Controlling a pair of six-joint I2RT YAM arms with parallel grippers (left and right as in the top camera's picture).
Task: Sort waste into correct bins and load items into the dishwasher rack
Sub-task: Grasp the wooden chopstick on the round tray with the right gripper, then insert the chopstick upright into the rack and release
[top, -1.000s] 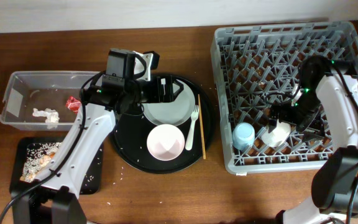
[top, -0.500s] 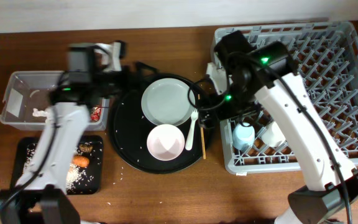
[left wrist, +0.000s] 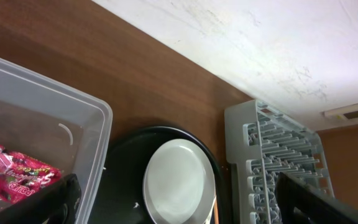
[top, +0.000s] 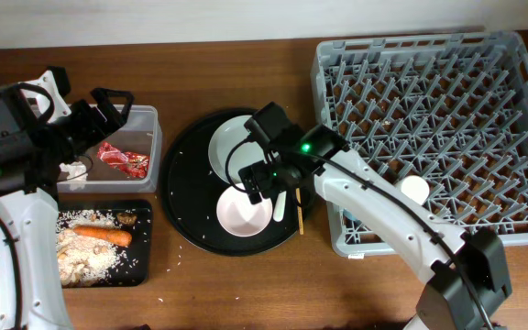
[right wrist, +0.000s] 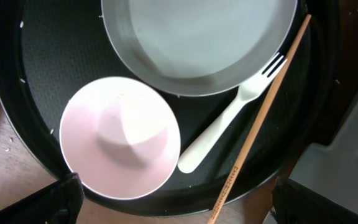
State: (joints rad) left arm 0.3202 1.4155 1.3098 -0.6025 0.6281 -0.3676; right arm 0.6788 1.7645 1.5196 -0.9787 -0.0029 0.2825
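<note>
The red wrapper (top: 123, 160) and white tissue (top: 71, 170) lie in the clear tub (top: 150, 117). The carrot (top: 100, 235), rice scraps (top: 81, 258) and brown lump (top: 126, 218) lie in the flat black tray (top: 141, 275). My left gripper (top: 108, 107) is open and empty above the tub's far right corner; the left wrist view shows the wrapper (left wrist: 12, 171) and plate (left wrist: 179, 180). My right gripper (top: 269, 181) is open and empty above the white bowl (right wrist: 122, 137), beside the plate (right wrist: 197, 37), fork (right wrist: 229, 124) and chopstick (right wrist: 260, 118). The cream cup (top: 414, 190) sits in the rack (top: 438, 110). The blue cup is hidden.
The big round black tray (top: 186, 197) holds the plate, bowl, fork and chopstick between the bins and the rack. A few rice grains lie on the table in front of the flat tray. The wall runs along the far table edge.
My left arm has swung left from the round tray to above the tub. My right arm has left the rack and now hovers over the bowl. The carrot now lies in the flat tray.
</note>
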